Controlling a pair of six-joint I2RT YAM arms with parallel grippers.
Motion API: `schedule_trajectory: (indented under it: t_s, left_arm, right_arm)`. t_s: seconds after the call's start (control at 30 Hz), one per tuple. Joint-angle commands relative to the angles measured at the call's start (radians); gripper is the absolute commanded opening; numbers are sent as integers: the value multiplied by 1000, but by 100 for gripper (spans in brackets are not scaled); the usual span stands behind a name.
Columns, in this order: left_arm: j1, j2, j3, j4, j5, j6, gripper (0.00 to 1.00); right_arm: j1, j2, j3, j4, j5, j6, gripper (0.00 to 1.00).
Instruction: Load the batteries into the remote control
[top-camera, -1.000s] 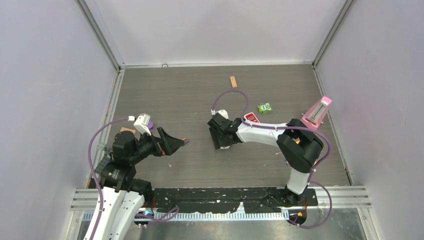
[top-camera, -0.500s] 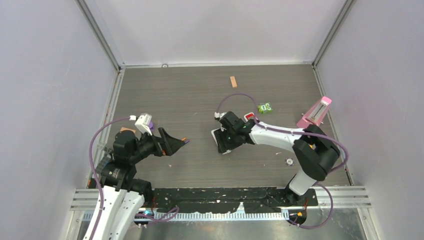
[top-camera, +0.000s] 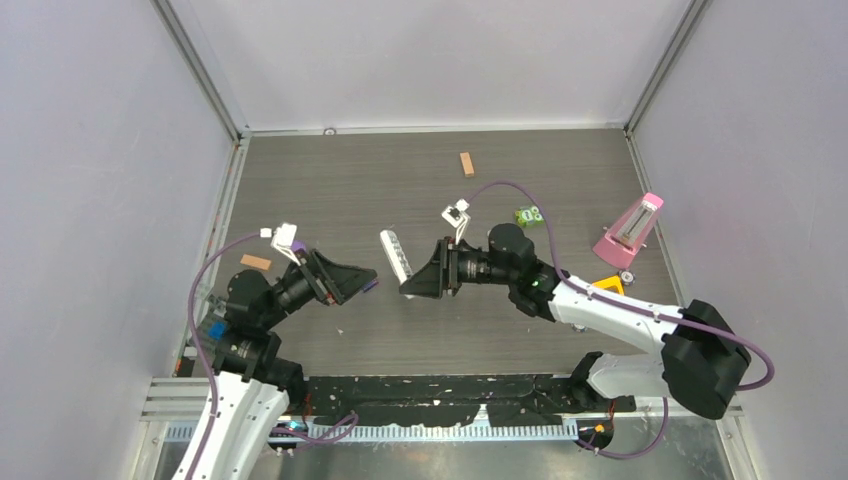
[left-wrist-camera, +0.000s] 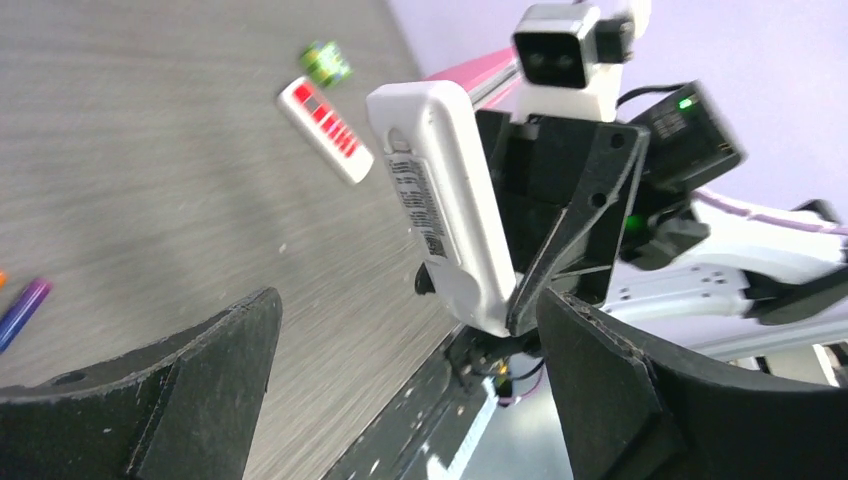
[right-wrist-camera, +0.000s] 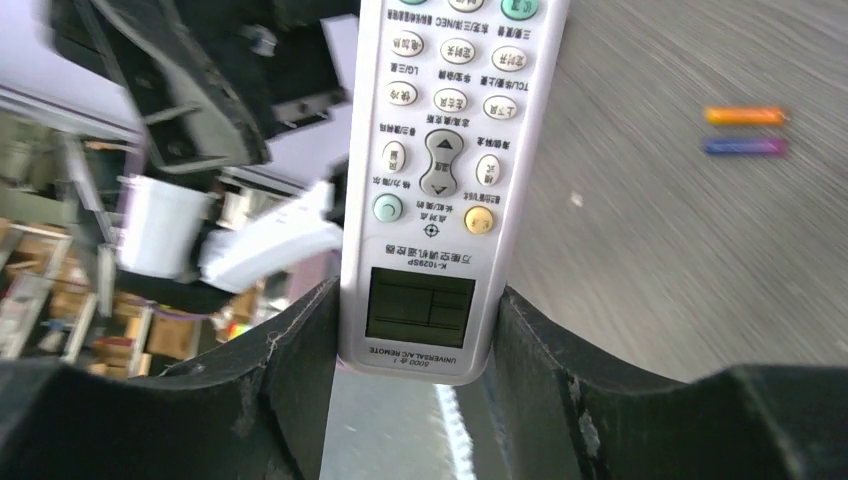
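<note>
From above, we see the remote control (top-camera: 395, 254) lifted off the table (top-camera: 330, 190). The right gripper (top-camera: 412, 285) is part-closed on the remote's long edges at the display end. The remote's long axis slants from that claw up toward the far wall. The left gripper (top-camera: 370, 280) hangs just left of the remote, spread to its widest and holding nothing.

In the left wrist view, the remote's plain labelled back faces us, nearly upright between the open fingers but short of them. The batteries (left-wrist-camera: 20, 305) lie on the table down and left of the remote, so we judge the left arm far nearer to them.

In the right wrist view, the button face fills the frame, with the display nearest the claw. The orange and purple cells lie parallel on the table, well right of the remote.

A second ago the remote lay flat under the right gripper, well apart from the left arm. It has since been raised and carried across to face the left gripper, which has barely moved.
</note>
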Motion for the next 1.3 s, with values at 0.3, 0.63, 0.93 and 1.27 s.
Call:
schedule_trajectory:
  t_s: [0.3, 0.63, 0.93, 1.27]
  left_arm:
    - [-22, -38, -85, 649, -26, -346, 99]
    - [-135, 76, -72, 784, -65, -370, 99]
    - [-202, 180, -43, 815, -79, -338, 99]
    - [-270, 281, -23, 810, -65, -262, 45]
  right_arm:
    - [45, -86, -19, 555, -8, 349, 27]
    - [88, -16, -16, 643, 8, 374, 27]
    - [105, 19, -10, 611, 10, 335, 27]
    - [106, 20, 7, 492, 19, 250, 26]
